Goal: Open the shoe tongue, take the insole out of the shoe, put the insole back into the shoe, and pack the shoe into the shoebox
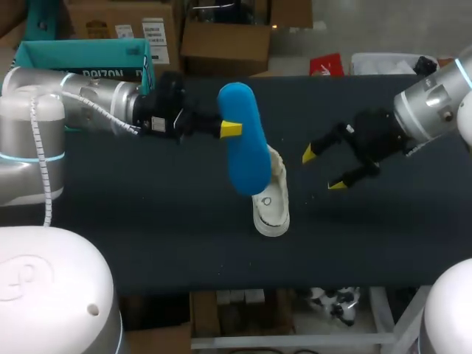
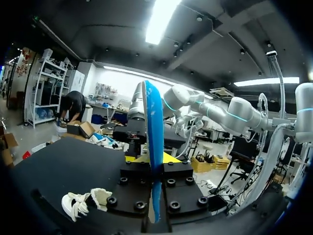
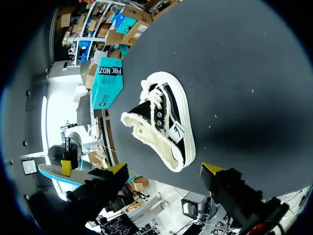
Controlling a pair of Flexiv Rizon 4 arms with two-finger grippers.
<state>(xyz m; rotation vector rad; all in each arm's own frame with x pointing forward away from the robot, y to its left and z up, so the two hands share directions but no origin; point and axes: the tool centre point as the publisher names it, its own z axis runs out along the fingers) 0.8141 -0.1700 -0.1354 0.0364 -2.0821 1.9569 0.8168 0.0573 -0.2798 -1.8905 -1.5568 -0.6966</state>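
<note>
The left gripper point(image 1: 230, 130) has its fingers closed on the blue insole point(image 1: 243, 144), gripping it by one long edge and holding it clear above the black tabletop point(image 1: 147, 221). In the head view the raised insole covers the front part of the white-and-black shoe point(image 1: 271, 205), which rests on the tabletop beneath it. The right gripper point(image 1: 324, 169) hangs just beside the shoe, fingers spread wide and empty. The teal shoebox point(image 1: 81, 55) stands at the far left edge, behind the left arm point(image 1: 88, 99).
</note>
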